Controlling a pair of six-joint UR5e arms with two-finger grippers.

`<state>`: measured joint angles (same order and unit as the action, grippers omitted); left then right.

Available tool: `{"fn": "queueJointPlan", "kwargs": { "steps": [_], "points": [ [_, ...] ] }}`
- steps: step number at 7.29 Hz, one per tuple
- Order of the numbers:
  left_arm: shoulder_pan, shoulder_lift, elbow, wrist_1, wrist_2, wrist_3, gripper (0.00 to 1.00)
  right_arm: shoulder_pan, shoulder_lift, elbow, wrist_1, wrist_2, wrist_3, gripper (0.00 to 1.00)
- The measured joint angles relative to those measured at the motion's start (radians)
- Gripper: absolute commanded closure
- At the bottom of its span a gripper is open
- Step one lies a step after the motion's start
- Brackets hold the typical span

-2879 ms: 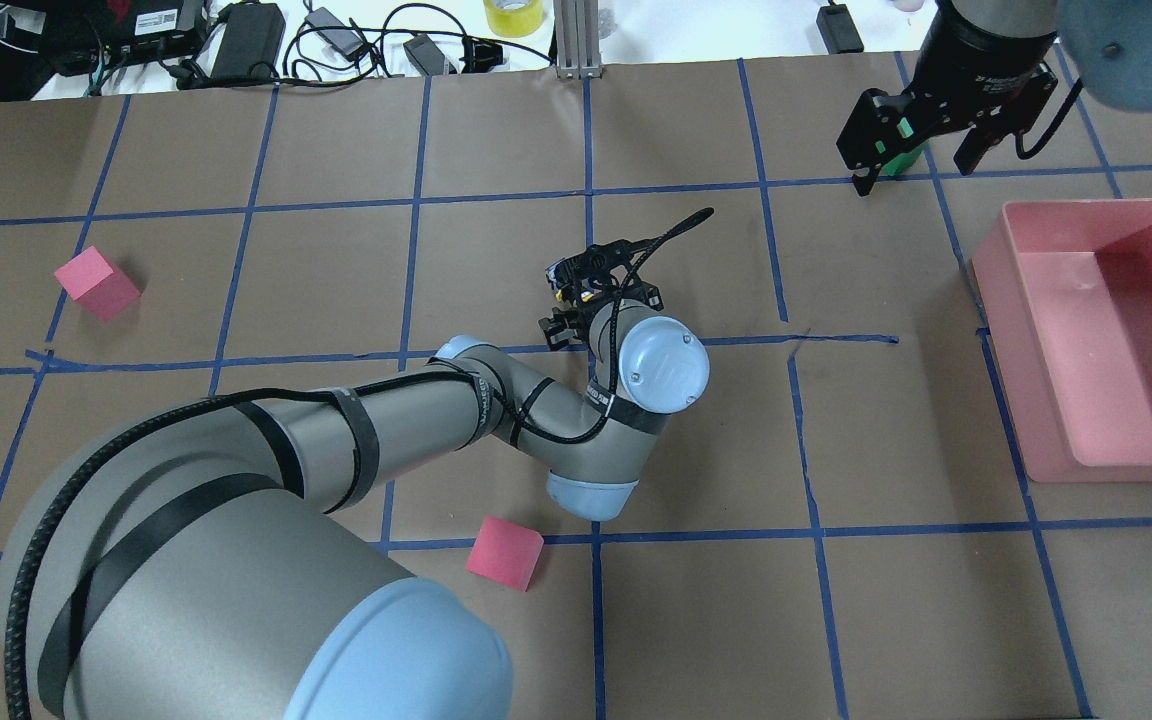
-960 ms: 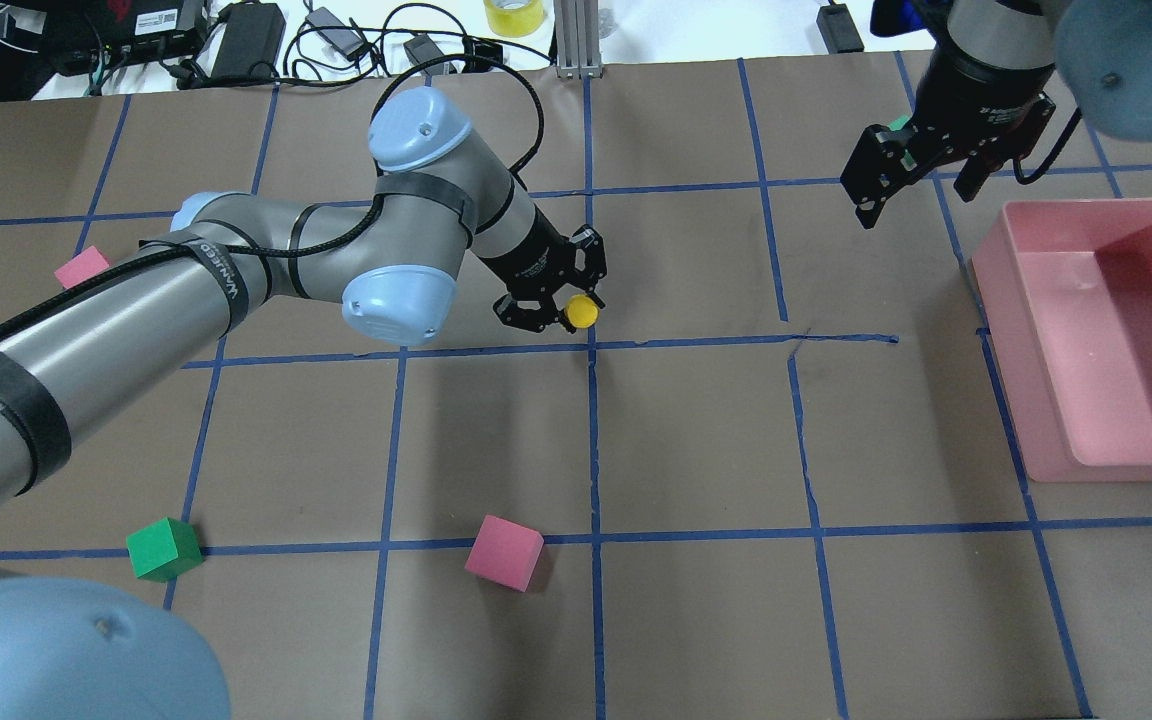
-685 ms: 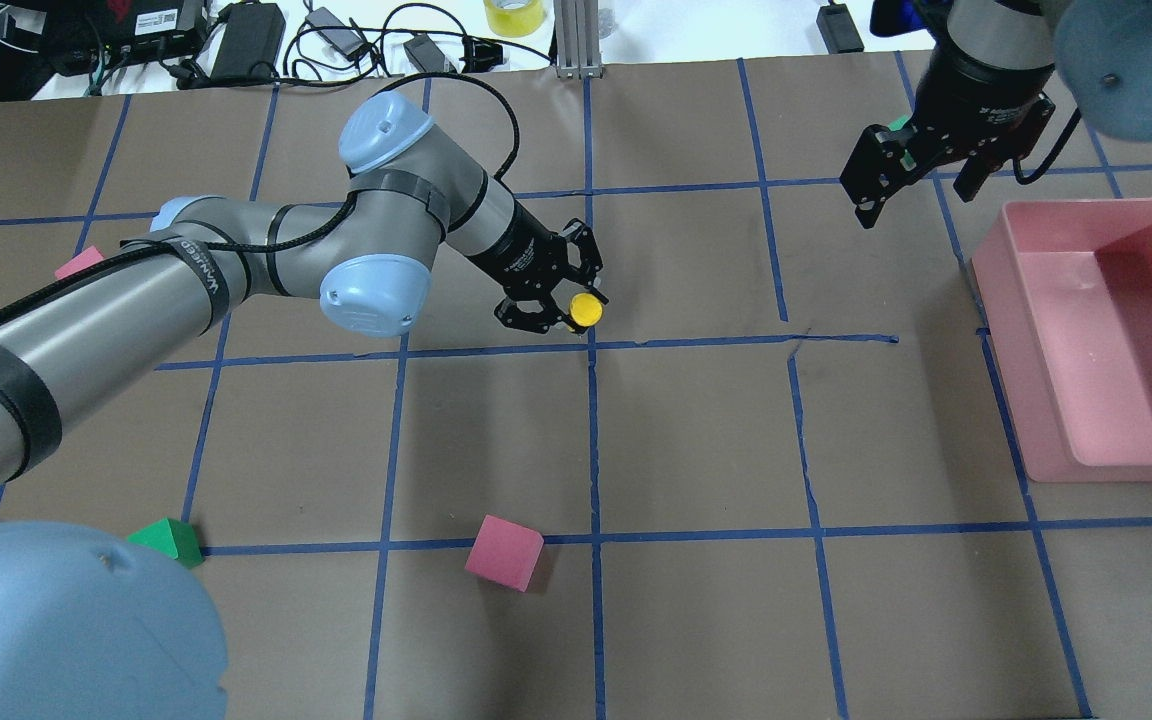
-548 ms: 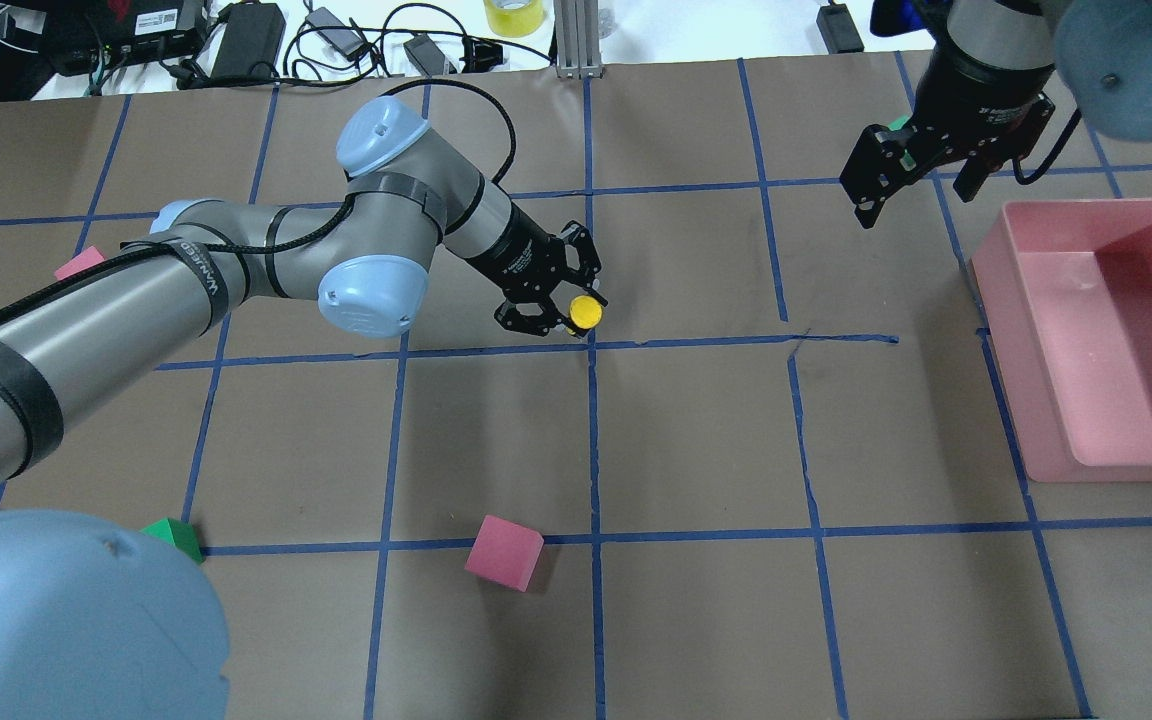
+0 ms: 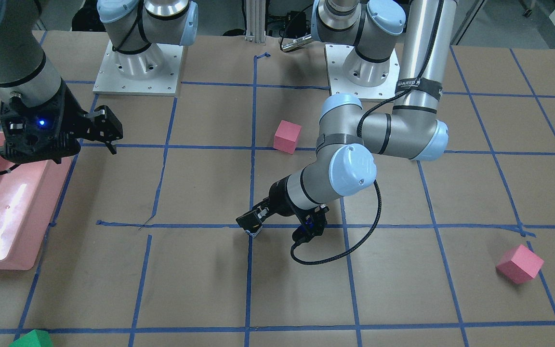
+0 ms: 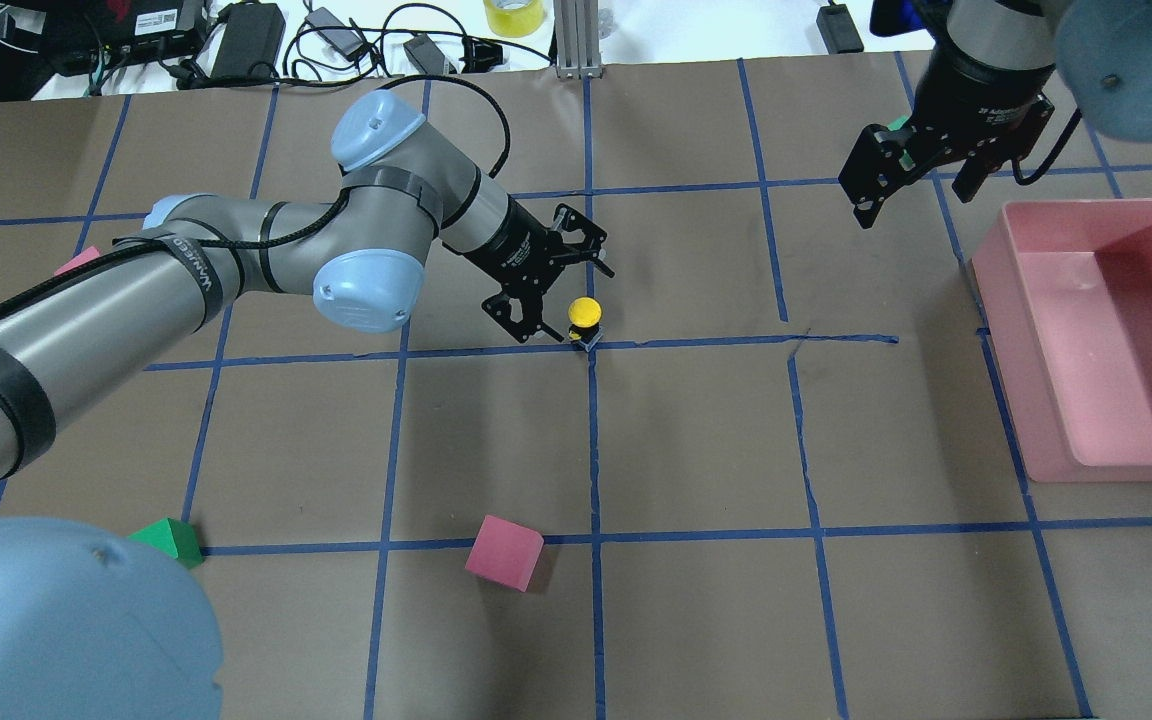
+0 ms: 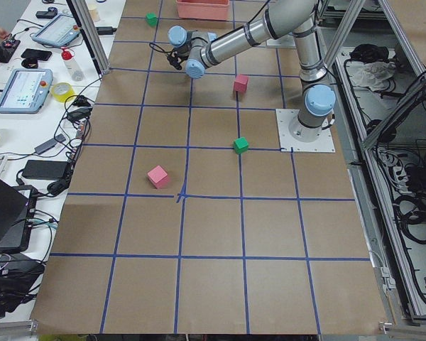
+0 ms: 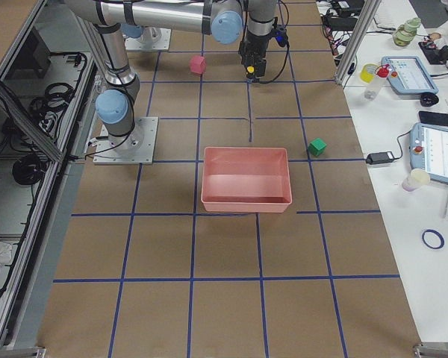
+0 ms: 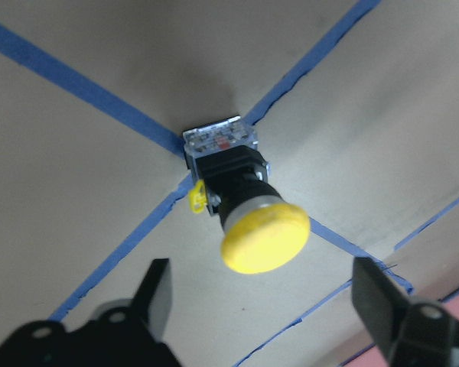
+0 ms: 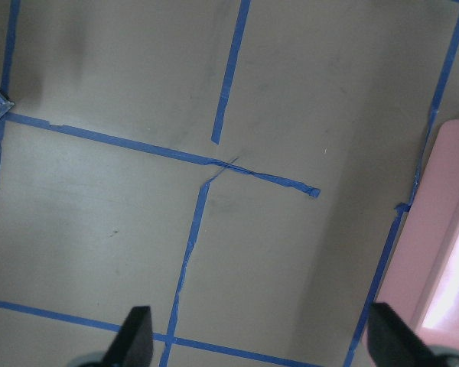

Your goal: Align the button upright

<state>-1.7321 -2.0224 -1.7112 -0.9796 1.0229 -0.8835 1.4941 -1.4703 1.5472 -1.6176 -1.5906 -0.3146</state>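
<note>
The button (image 6: 586, 316) stands upright on a blue tape crossing, yellow cap up, black body and pale labelled base below. In the left wrist view the button (image 9: 249, 199) is free, with a gap to each finger. My left gripper (image 6: 572, 304) is open and low around it, touching nothing; it also shows in the left wrist view (image 9: 264, 306) and the front view (image 5: 278, 227). My right gripper (image 6: 914, 190) is open and empty, high at the far right near the bin; its fingers (image 10: 134, 336) frame bare paper.
A pink bin (image 6: 1026, 400) stands at the right edge. One pink cube (image 6: 504, 552) lies in front of the button and another (image 6: 76, 262) is half hidden by my left arm. A green cube (image 6: 171, 540) lies at the near left. Cables and chargers line the far edge.
My left gripper held the button and stood it on the tape crossing. It has now opened and let go. The button stays upright. My right arm has not moved.
</note>
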Motion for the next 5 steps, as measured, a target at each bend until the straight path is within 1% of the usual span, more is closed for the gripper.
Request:
{"fn": "queueJointPlan", "kwargs": {
  "steps": [1, 2, 3, 4, 5],
  "points": [
    [-0.011, 0.049, 0.012, -0.042, 0.076, 0.016, 0.00, 0.000, 0.000, 0.001, 0.000, 0.000, -0.001, 0.00],
    [-0.024, 0.117, 0.041, -0.157, 0.177, 0.082, 0.02, 0.000, -0.001, 0.002, -0.002, 0.001, -0.002, 0.00],
    [-0.030, 0.188, 0.094, -0.324, 0.274, 0.204, 0.02, 0.000, -0.001, 0.002, -0.010, 0.001, -0.003, 0.00],
    [-0.022, 0.250, 0.167, -0.495, 0.370, 0.371, 0.00, 0.000, -0.001, 0.002, -0.019, 0.001, -0.003, 0.00],
    [-0.003, 0.301, 0.235, -0.615, 0.473, 0.571, 0.00, 0.000, -0.001, 0.002, -0.025, 0.002, -0.003, 0.00]
  ]
}}
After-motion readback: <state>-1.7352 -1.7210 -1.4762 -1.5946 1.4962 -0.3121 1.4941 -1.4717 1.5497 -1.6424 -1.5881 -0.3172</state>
